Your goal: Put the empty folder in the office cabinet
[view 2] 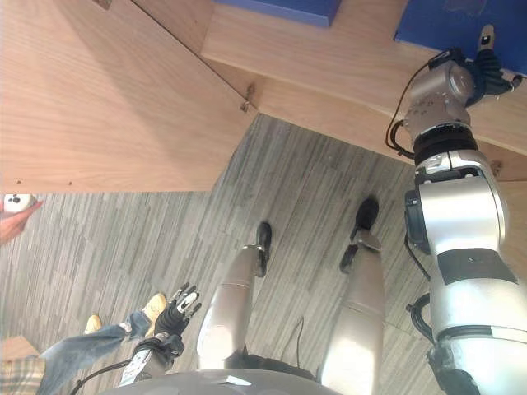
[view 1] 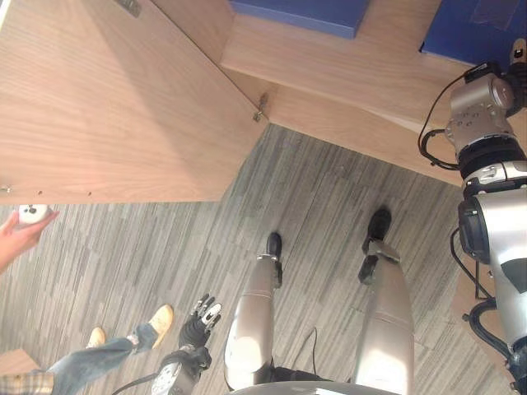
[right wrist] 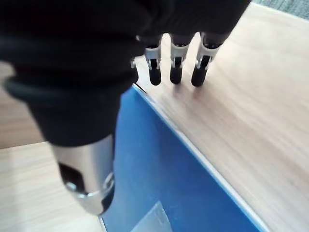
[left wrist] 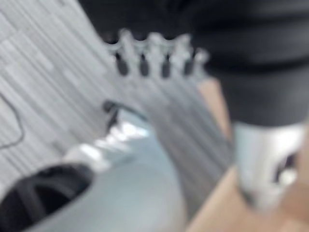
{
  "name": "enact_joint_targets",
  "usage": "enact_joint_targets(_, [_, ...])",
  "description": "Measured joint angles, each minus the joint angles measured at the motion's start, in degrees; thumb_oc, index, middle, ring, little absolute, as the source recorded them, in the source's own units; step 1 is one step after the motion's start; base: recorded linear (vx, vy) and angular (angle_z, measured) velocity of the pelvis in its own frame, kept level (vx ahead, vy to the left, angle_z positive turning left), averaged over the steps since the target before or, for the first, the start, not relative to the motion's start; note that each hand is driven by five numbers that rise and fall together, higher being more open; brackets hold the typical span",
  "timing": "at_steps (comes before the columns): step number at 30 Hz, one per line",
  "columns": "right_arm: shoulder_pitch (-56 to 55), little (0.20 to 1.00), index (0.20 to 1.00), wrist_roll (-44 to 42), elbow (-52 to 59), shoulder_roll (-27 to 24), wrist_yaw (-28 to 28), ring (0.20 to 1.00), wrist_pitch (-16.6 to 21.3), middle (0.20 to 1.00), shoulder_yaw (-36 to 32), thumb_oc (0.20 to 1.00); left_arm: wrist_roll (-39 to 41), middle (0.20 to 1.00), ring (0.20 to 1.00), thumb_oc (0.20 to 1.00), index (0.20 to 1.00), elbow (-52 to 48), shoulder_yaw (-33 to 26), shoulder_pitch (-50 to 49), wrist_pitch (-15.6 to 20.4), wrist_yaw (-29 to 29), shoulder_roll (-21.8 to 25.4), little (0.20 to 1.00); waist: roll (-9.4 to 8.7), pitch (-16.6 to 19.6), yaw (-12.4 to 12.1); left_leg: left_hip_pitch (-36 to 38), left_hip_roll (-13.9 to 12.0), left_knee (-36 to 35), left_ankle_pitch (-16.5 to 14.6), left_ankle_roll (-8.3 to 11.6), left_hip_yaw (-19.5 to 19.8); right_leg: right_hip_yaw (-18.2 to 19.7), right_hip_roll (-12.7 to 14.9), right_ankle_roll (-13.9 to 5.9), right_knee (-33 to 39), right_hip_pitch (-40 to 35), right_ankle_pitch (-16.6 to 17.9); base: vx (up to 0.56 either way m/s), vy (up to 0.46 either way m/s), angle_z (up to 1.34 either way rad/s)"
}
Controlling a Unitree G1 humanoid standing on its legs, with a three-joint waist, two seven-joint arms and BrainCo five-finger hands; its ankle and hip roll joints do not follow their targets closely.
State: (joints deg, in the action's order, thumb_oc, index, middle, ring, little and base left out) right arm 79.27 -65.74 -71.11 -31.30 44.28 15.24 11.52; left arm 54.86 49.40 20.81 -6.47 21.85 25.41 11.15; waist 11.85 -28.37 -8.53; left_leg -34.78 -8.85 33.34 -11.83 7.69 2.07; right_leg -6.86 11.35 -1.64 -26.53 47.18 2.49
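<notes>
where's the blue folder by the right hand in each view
Left eye view: blue folder in the top right corner, on the wooden shelf, right hand beside it.
Right eye view: top right corner, above the hand.
Right wrist view: fills the lower middle, fingers past its edge.
Left wrist view: not in it.
Shared landmark: the wooden shelf.

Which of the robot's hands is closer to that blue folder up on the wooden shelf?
Right. The right hand is over the blue folder; the left hand hangs low near the floor.
</notes>
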Motion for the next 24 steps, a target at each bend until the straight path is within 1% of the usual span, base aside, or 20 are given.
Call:
enact_joint_targets(1, [-0.26,1.000,1.000,1.13,-1.24,0.12,-0.05,1.000,-0.57,1.000,-0.34,1.000,0.00,1.000,1.000,1.000,1.000,0.01,0.19,0.00,0.36,-0.02,0.00,1.000,-0.09,0.05,0.17,0.01,0.12,0.09,-0.19,-0.33,-0.39,-0.02,-0.02,-0.09,1.04,-0.44,0.27,-0.04,0.013,-0.16])
enact_joint_targets(2, [-0.99,1.000,1.000,2.78,-1.35,0.47,-0.03,1.000,-0.79,1.000,-0.45,1.000,0.02,1.000,1.000,1.000,1.000,0.23,0.14,-0.06,0.77,-0.14,0.02,1.000,-0.48,0.24,0.08,0.02,0.13,-0.23,-0.12,-0.50,-1.01,-0.08,-0.06,-0.57,2.60,-0.72,0.58,-0.05,0.012,-0.19])
enact_joint_targets(4, [-2.46,1.000,1.000,7.05,-1.36,1.07,-0.01,1.000,-1.50,1.000,-0.38,1.000,0.00,1.000,1.000,1.000,1.000,0.11,0.15,-0.05,1.03,-0.09,-0.03,1.000,-0.54,0.27,0.27,0.54,0.17,-1.12,0.30,-1.10,-1.89,-0.20,-0.10,-1.19,4.85,-1.83,1.00,-0.08,0.020,-0.15])
enact_joint_targets(5, [-3.10,1.000,1.000,9.33,-1.44,1.20,-0.01,1.000,-1.78,1.000,-0.29,1.000,0.00,1.000,1.000,1.000,1.000,0.15,0.09,-0.05,1.22,-0.10,-0.03,1.000,-0.54,0.26,0.37,0.80,0.35,-1.30,0.31,-1.08,-2.06,-0.04,0.05,-1.43,5.27,-2.19,1.25,-0.08,0.022,-0.04])
enact_joint_targets(6, [-3.10,1.000,1.000,9.33,-1.44,1.20,-0.01,1.000,-1.78,1.000,-0.29,1.000,0.00,1.000,1.000,1.000,1.000,0.15,0.09,-0.05,1.22,-0.10,-0.03,1.000,-0.54,0.26,0.37,0.80,0.35,-1.30,0.31,-1.08,-2.06,-0.04,0.05,-1.43,5.27,-2.19,1.25,-0.05,0.018,0.05])
enact_joint_targets(7, [-4.82,1.000,1.000,14.14,-1.38,1.53,0.02,1.000,-2.00,1.000,0.05,1.000,0.00,1.000,1.000,1.000,1.000,0.32,0.09,-0.03,1.45,-0.07,0.01,1.000,-0.85,0.40,0.55,1.27,0.74,-1.41,0.43,-0.86,-2.01,-0.04,0.37,-1.01,6.20,-3.09,3.31,-0.05,0.028,0.09])
enact_joint_targets(8, [-7.03,1.000,1.000,18.42,-1.35,2.47,0.04,1.000,-2.13,1.000,1.09,1.000,-0.01,1.000,1.000,1.000,1.000,0.77,0.08,-0.11,1.63,0.00,0.04,1.000,-1.64,0.95,0.57,1.81,1.04,-1.81,0.14,-1.36,-2.07,-0.19,0.73,-0.86,6.74,-3.40,4.42,-0.10,0.054,0.06])
enact_joint_targets(9, [-7.63,1.000,1.000,20.29,-1.36,3.24,-0.01,1.000,-2.56,1.000,1.48,1.000,-0.05,1.000,1.000,1.000,1.000,1.14,0.22,-0.12,1.65,0.08,-0.03,1.000,-2.18,1.33,0.62,1.97,1.04,-2.09,0.17,-1.31,-2.08,-0.08,0.70,-0.84,7.06,-3.50,4.45,-0.14,0.070,0.01])
enact_joint_targets(11, [-11.12,1.000,1.000,28.76,-0.77,3.46,-1.80,1.000,-2.41,1.000,2.35,1.000,-0.15,1.000,1.000,1.000,1.000,1.65,1.04,-0.03,2.31,0.10,-0.37,1.000,-2.74,1.75,1.05,2.53,1.07,-2.14,0.34,-0.95,-1.78,-0.18,0.56,-0.16,7.80,-4.71,6.68,-0.12,0.048,0.03])
enact_joint_targets(12, [-13.36,1.000,1.000,32.97,-0.62,4.00,-3.20,1.000,-1.68,1.000,2.64,1.000,-0.21,1.000,1.000,1.000,1.000,2.08,1.60,-0.01,3.00,0.08,-0.52,1.000,-3.31,1.94,1.02,3.39,1.07,-2.64,0.34,-0.96,-1.84,-0.17,0.37,-0.28,8.75,-5.63,6.94,-0.11,0.046,0.02])
enact_joint_targets(14, [-16.81,1.000,1.000,37.32,-0.26,4.81,-6.26,1.000,0.14,1.000,3.81,1.000,-1.43,1.000,1.000,1.000,1.000,2.33,1.96,-0.02,3.63,0.03,-0.75,1.000,-4.13,2.29,1.63,4.59,1.06,-2.99,0.29,-1.03,-1.88,-0.19,0.23,-0.41,10.15,-7.40,7.43,-0.13,0.056,-0.06])
enact_joint_targets(16, [-21.00,1.000,1.000,44.40,2.13,5.60,-9.72,1.000,2.43,1.000,4.59,1.000,-2.52,1.000,1.000,1.000,1.000,2.53,1.74,0.52,4.02,-0.34,-0.66,1.000,-5.51,2.73,1.90,5.50,1.07,-3.12,0.04,-1.43,-2.50,-0.01,0.03,-0.43,12.38,-8.94,8.66,-0.16,0.039,-0.11])
enact_joint_targets(17, [-22.28,1.000,1.000,46.98,3.04,5.73,-11.10,1.000,2.88,1.000,5.94,1.000,-3.09,1.000,1.000,1.000,1.000,2.71,1.61,0.83,4.59,-0.57,-0.41,1.000,-6.06,2.73,2.10,5.66,1.06,-2.83,-0.09,-1.62,-2.63,0.00,-0.03,-0.57,13.16,-9.55,9.04,-0.15,0.037,-0.08])
enact_joint_targets(18, [-25.10,1.000,1.000,48.01,5.43,5.48,-12.78,1.000,3.96,1.000,7.91,1.000,-4.12,1.000,1.000,1.000,1.000,3.22,1.49,1.54,5.19,-1.08,-0.13,1.000,-6.85,2.81,2.65,5.65,1.09,-2.41,-0.23,-1.80,-2.76,-0.02,-0.12,-0.58,13.91,-10.03,9.58,-0.14,0.072,-0.03])
enact_joint_targets(19, [-28.21,1.000,1.000,48.52,8.72,5.03,-14.57,1.000,5.22,1.000,9.70,1.000,-4.67,1.000,1.000,1.000,1.000,4.15,0.96,2.52,5.30,-1.54,-0.12,1.000,-7.49,2.77,2.69,5.88,1.09,-2.02,-0.45,-2.12,-2.61,-0.04,-0.20,-0.79,14.95,-11.05,10.14,-0.21,0.072,-0.02])
enact_joint_targets(21, [-35.58,1.000,1.000,48.93,12.58,6.49,-19.45,1.000,7.02,1.000,11.06,1.000,-5.23,1.000,1.000,1.000,1.000,5.47,-0.36,3.79,5.97,-2.22,0.01,1.000,-9.81,2.69,3.38,7.09,1.17,-1.22,-1.02,-2.23,-2.68,0.12,-0.47,-1.14,17.90,-13.80,11.68,-0.11,0.076,-0.04])
enact_joint_targets(23, [-35.58,1.000,1.000,48.93,12.58,6.49,-19.45,1.000,7.02,1.000,11.06,1.000,-5.23,1.000,1.000,1.000,1.000,5.47,-0.36,3.79,5.97,-2.22,0.01,1.000,-9.81,2.69,3.38,7.09,1.17,-1.22,-1.02,-2.23,-2.68,0.12,-0.47,-1.14,17.90,-13.80,11.68,-0.04,0.046,-0.15])
enact_joint_targets(24, [-43.29,1.000,1.000,48.92,15.26,9.82,-22.65,1.000,7.26,1.000,11.50,1.000,-6.89,1.000,1.000,1.000,1.000,5.45,-3.20,4.31,6.05,-3.69,0.89,1.000,-13.02,2.78,5.39,8.08,1.89,0.21,-2.29,-3.70,-3.71,0.84,-0.17,-4.47,23.09,-17.08,8.58,-0.10,0.048,-0.29])
